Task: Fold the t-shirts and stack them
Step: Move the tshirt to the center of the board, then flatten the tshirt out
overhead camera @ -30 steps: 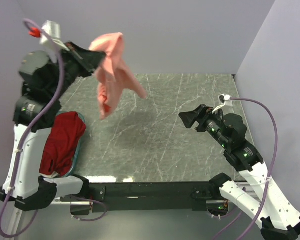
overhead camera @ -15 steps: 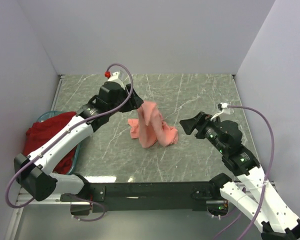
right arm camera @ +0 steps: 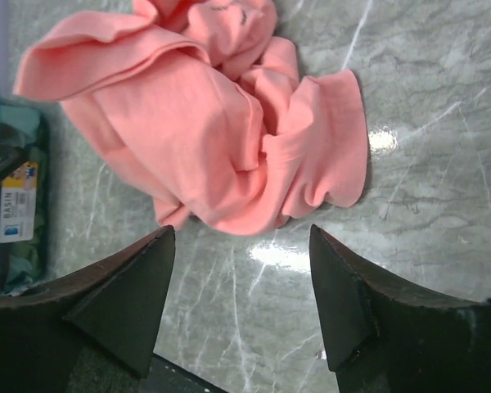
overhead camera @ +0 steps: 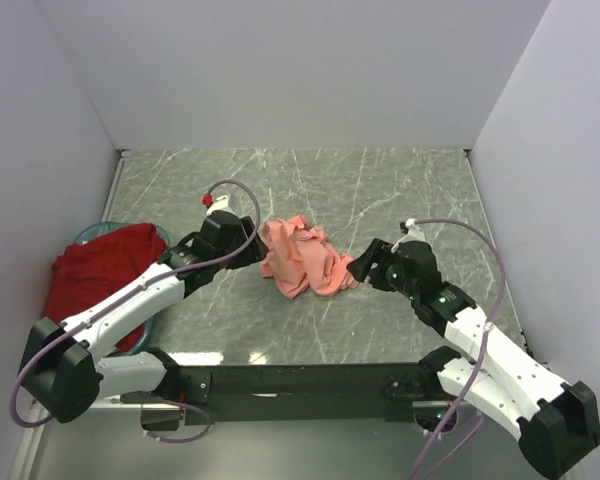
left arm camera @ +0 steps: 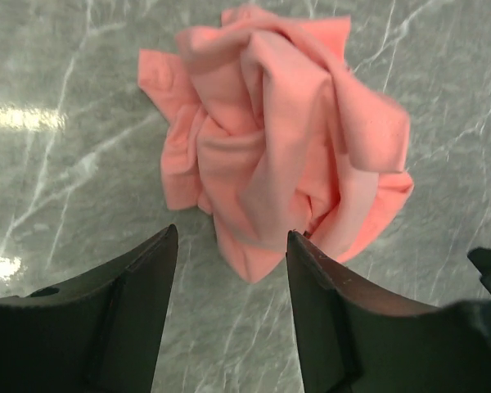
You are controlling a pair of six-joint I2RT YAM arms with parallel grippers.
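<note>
The salmon-pink t-shirt lies crumpled in a heap on the marble table, also seen in the left wrist view and the right wrist view. My left gripper sits just left of the heap, open, nothing between its fingers. On the heap's right edge my right gripper also stands open and empty, with bare table between its fingers. The dark red t-shirt lies bunched in the teal basket at the left.
The teal round basket stands at the table's left edge under the red shirt. Grey walls close in the back, left and right. A black rail runs along the near edge.
My left arm swung down from high at the back left and let go of the pink shirt, which now lies heaped on the table. My right gripper moved down toward the heap.
</note>
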